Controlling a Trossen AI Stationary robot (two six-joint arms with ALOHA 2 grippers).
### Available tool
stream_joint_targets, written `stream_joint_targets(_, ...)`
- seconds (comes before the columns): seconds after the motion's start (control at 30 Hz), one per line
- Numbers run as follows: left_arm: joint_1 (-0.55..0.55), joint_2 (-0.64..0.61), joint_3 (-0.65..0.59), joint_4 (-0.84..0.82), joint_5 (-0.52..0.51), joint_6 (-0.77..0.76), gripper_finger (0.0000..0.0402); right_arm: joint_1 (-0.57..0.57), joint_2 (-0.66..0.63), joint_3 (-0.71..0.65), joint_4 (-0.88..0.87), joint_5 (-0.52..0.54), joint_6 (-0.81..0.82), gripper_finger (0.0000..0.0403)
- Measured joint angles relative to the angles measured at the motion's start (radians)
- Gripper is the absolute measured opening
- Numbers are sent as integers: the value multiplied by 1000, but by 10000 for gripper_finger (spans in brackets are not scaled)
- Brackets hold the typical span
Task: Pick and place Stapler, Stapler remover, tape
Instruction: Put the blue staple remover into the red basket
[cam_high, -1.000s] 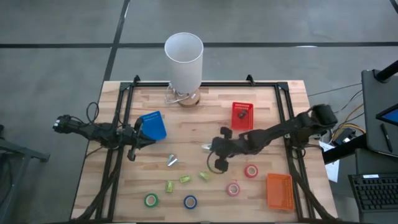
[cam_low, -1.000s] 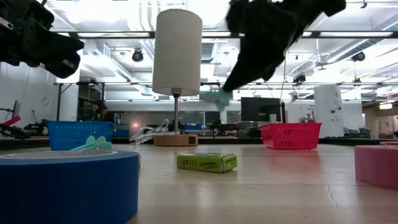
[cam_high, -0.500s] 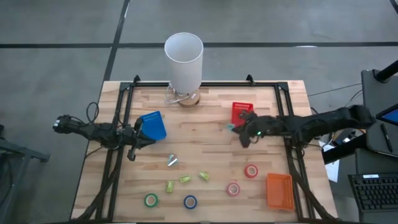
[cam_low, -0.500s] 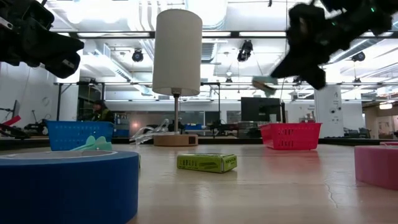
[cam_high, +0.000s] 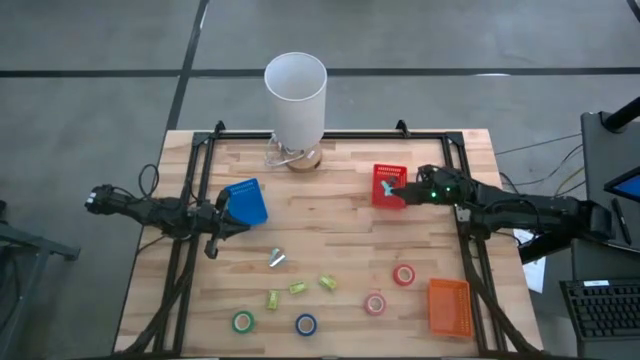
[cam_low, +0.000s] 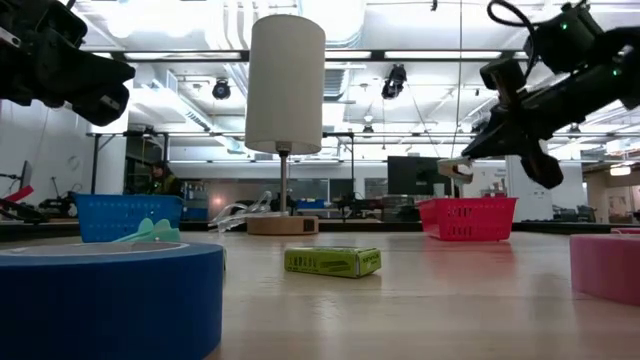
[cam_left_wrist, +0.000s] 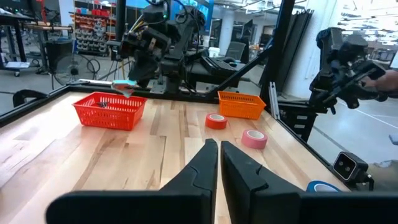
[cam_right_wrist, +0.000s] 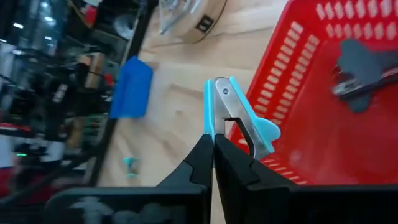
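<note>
My right gripper (cam_high: 392, 188) is shut on a light-blue staple remover (cam_right_wrist: 233, 111) and hovers at the left rim of the red basket (cam_high: 390, 184), well above the table in the low view (cam_low: 462, 166). A dark item with a metal part (cam_right_wrist: 359, 64) lies inside that basket. A second light-blue staple remover (cam_high: 276, 259) lies on the wood. Four tape rolls lie near the near edge: green (cam_high: 243, 322), blue (cam_high: 306, 324), pink (cam_high: 375, 303) and red (cam_high: 404, 274). My left gripper (cam_left_wrist: 218, 158) is shut and waits beside the blue basket (cam_high: 245, 203). My right gripper pinches the light-blue staple remover between its two fingers, at the remover's end nearest the fingers (cam_right_wrist: 214, 134). Its metal claw (cam_right_wrist: 222, 93) and one plastic wing (cam_right_wrist: 261, 130) stick out past the fingertips. It is lifted clear, over the red basket's rim.
A white lamp (cam_high: 296, 95) stands on a wooden base at the far edge. An orange basket (cam_high: 450, 305) sits at the near right corner. Small yellow-green blocks (cam_high: 297, 288) lie mid-table. Black frame rails run along both sides of the table.
My right gripper has travelled from the table's middle toward the far right, carrying the light-blue staple remover, and now hangs at the red basket's rim. It has stayed shut on the remover throughout. The left arm has kept still.
</note>
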Motion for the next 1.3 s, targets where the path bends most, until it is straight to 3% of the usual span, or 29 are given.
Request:
stream_joint_targets(0.23,0,0,0,0,0,0,25,-82,59,-43,55,-97,88,8)
stream_joint_targets(0.57,0,0,0,0,0,0,25,-98,162,-33,123,-171,110,8)
stream_joint_targets(1.3,0,0,0,0,0,0,24,-118,375,-32,236,-182,72,11)
